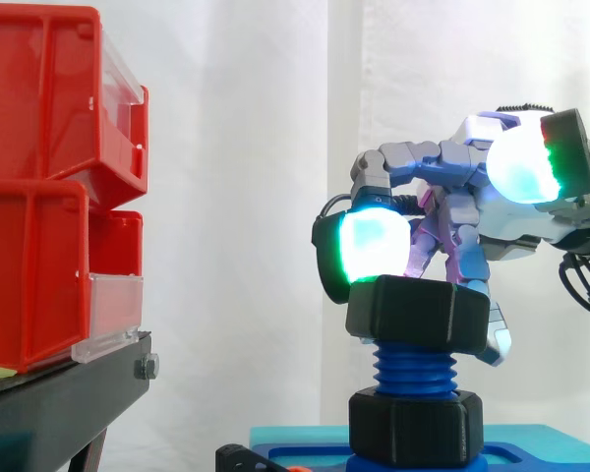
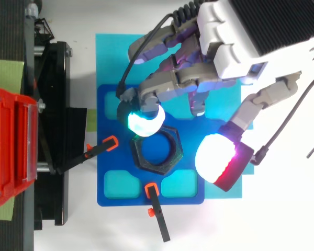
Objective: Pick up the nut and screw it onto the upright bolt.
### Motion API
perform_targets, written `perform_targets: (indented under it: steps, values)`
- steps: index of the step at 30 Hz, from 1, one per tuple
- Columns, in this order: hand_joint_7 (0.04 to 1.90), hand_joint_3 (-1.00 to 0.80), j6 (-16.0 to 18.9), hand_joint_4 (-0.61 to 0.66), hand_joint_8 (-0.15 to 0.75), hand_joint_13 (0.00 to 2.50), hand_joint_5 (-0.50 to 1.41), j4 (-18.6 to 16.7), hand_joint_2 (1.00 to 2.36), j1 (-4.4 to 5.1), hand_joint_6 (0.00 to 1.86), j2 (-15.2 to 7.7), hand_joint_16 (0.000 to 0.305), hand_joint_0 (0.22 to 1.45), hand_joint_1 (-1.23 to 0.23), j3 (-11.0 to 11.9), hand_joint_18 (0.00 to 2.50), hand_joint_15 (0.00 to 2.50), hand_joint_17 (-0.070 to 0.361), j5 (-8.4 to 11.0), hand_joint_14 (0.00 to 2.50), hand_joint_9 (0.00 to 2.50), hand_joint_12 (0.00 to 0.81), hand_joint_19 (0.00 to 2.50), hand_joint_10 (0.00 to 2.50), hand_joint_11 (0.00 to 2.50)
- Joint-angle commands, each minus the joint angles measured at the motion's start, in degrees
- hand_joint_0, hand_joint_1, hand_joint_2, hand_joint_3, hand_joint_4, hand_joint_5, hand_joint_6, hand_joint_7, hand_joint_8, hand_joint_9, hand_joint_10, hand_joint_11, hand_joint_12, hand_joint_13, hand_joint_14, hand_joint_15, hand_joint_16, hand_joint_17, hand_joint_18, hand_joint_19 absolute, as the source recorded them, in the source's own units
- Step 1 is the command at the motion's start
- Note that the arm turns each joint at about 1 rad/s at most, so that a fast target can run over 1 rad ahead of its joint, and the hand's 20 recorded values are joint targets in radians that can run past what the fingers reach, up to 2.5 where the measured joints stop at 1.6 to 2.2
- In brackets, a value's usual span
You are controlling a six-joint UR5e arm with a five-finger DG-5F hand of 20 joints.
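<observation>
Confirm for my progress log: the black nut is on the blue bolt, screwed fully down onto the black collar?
Not fully down. The side view shows the black nut at the top of the blue bolt, with bare thread between it and the black collar.

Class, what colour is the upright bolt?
The bolt is blue, best seen in the side view.

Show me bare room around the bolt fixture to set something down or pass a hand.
Free: white tabletop right of the blue plate, below the hand in the top view; two cyan pockets on the plate's lower edge, flanking a clamp. Crowded: the nut, under the hand; the gap toward the black stand, crossed by a second clamp.
</observation>
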State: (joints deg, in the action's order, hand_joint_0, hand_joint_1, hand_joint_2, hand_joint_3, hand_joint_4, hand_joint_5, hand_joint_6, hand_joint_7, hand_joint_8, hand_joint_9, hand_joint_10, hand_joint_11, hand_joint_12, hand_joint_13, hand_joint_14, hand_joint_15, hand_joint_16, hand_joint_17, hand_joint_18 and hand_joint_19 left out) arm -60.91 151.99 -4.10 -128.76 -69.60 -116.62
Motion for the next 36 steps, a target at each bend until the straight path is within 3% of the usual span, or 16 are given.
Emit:
perform_targets:
  steps: [1,9,12,16,19,20,24,27,29,33,35,36]
  values:
    - [1.3,-0.5,0.0,0.05,0.171,1.02,0.06,0.2,1.0,-0.47,0.62,0.0,0.007,0.52,-0.31,0.5,0.57,0.0,0.015,-0.71,0.0,1.63,0.158,0.0,0.01,0.28]
    - [1.28,-0.5,0.0,0.05,0.183,1.06,0.06,0.7,1.0,-1.88,0.62,0.1,0.006,0.51,-0.3,2.0,0.63,0.0,0.015,-1.85,0.0,1.7,0.154,0.0,0.01,0.31]
    - [1.25,-0.5,0.0,0.05,0.176,1.1,0.06,3.1,1.0,-2.41,0.63,0.1,0.006,0.51,-0.31,4.1,0.67,0.0,0.015,-2.91,0.0,1.75,0.15,0.0,0.01,0.31]
    - [1.45,-0.5,0.0,0.12,0.242,1.09,0.05,6.7,1.0,-2.76,0.5,0.2,0.011,0.5,-0.29,6.5,0.62,0.01,0.025,-3.0,0.0,1.66,0.186,0.0,0.01,0.32]
    - [1.27,-0.5,0.0,0.14,0.265,1.03,0.0,8.6,1.0,-2.84,0.51,0.1,0.016,0.49,-0.27,8.9,0.59,0.02,0.036,-2.91,0.0,1.56,0.211,0.0,0.01,0.29]
    - [1.15,-0.5,0.0,0.17,0.266,0.99,-0.02,8.5,1.0,-2.76,0.51,0.1,0.018,0.49,-0.27,9.0,0.57,0.02,0.041,-2.91,0.0,1.49,0.217,0.0,0.01,0.28]
    - [0.96,-0.5,0.1,0.22,0.256,0.85,-0.08,8.2,1.0,-2.32,0.5,0.1,0.026,0.48,-0.27,9.0,0.51,0.0,0.058,-2.65,0.0,1.31,0.248,0.0,0.01,0.21]
    - [0.82,-0.5,0.5,0.16,0.234,0.59,-0.13,8.2,1.0,-1.97,0.5,0.1,0.031,0.47,-0.26,9.0,0.28,0.0,0.07,-2.03,0.0,1.03,0.276,0.0,0.0,0.07]
    - [0.67,-0.5,0.7,0.1,0.216,0.27,-0.18,7.9,1.0,-1.44,0.5,0.1,0.035,0.45,-0.24,9.0,0.0,0.0,0.078,-1.06,0.0,0.66,0.302,0.0,0.0,0.0]
    - [0.59,-0.5,0.8,0.06,0.191,0.0,-0.21,7.6,1.0,-0.03,0.5,-0.1,0.039,0.44,-0.18,9.0,0.0,0.0,0.087,0.61,0.0,0.33,0.314,0.0,0.0,0.0]
    - [0.57,-0.5,0.8,0.04,0.173,0.0,-0.23,7.4,1.0,1.29,0.5,-0.1,0.041,0.43,-0.16,7.8,0.0,0.0,0.091,1.84,0.0,0.2,0.315,0.0,0.0,0.0]
    - [0.55,-0.5,0.8,0.03,0.16,0.0,-0.23,7.4,1.0,1.29,0.5,-0.1,0.041,0.43,-0.15,7.8,0.0,0.0,0.093,1.84,0.0,0.16,0.315,0.0,0.0,0.0]
